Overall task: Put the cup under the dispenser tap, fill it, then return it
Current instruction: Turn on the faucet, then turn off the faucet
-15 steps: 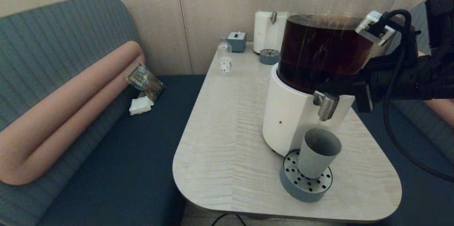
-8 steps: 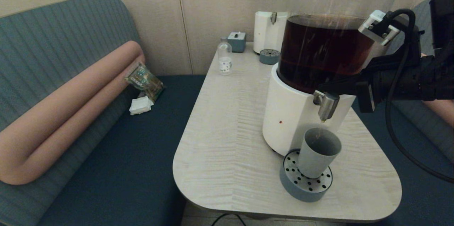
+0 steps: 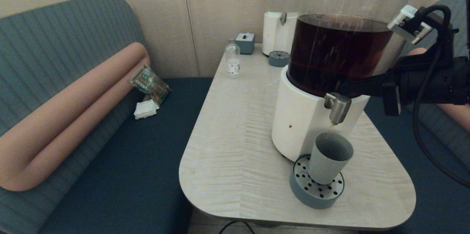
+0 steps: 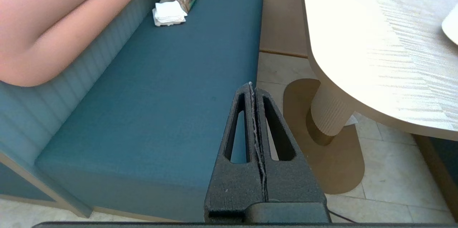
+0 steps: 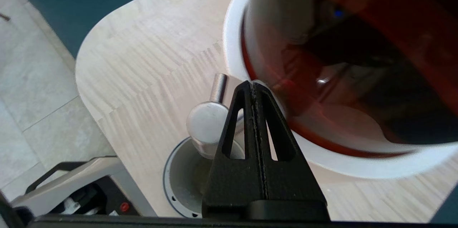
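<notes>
Head view: my right gripper (image 3: 343, 87), fingers together, is hovering just above the dispenser tap (image 3: 337, 107); the cup (image 3: 329, 157) is sitting beneath.

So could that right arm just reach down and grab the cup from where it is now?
Probably yes. The right end effector is shut, up beside the dispenser tap, with the cup standing free on the drip tray just below. Nothing blocks the cup's sides; it would need to open and drop clear of the tap.

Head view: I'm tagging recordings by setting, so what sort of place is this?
Likely a café or lounge booth. A padded bench runs beside a table that carries two drink dispensers, the near one holding dark liquid, with a cup on its drip tray under the tap.
</notes>
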Available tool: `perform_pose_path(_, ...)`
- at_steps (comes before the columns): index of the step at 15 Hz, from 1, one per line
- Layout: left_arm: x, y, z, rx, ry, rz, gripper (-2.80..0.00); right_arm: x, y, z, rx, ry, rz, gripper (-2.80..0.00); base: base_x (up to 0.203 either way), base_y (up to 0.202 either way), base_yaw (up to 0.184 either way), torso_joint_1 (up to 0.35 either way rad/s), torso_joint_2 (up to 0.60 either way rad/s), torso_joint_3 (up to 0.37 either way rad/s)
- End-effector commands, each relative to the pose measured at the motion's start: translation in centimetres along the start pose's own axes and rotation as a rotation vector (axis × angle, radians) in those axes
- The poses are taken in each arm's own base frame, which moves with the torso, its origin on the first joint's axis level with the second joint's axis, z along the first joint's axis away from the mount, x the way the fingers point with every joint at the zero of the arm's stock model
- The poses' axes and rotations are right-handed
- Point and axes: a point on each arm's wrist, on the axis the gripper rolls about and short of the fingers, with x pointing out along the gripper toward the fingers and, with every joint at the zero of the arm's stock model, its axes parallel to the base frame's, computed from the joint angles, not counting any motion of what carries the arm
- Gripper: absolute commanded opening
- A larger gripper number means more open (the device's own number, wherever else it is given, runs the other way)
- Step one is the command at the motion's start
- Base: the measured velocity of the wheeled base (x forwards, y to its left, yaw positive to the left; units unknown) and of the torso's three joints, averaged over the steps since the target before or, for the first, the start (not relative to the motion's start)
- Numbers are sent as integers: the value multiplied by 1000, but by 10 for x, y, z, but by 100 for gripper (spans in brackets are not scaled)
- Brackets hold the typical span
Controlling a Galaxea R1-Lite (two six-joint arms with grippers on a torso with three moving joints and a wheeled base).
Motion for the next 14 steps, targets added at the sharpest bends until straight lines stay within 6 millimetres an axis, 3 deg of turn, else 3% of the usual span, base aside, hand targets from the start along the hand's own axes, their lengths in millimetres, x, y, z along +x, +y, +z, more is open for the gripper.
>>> perform_pose_path(1, 0, 0, 0, -1, 2, 1, -280, -6, -1, -1, 2, -4, -13, -280, 0, 0, 0, 0, 0, 0)
perform_pose_path(8, 0, 0, 0, -1, 2, 1, -280, -36, -1, -8, 17, -23, -73, -280, 0, 0, 0, 0, 0, 0)
perform_pose_path(14, 0, 0, 0, -1, 2, 1, -280, -91, 7, -27, 48, -52, -216, -280, 0, 0, 0, 0, 0, 0)
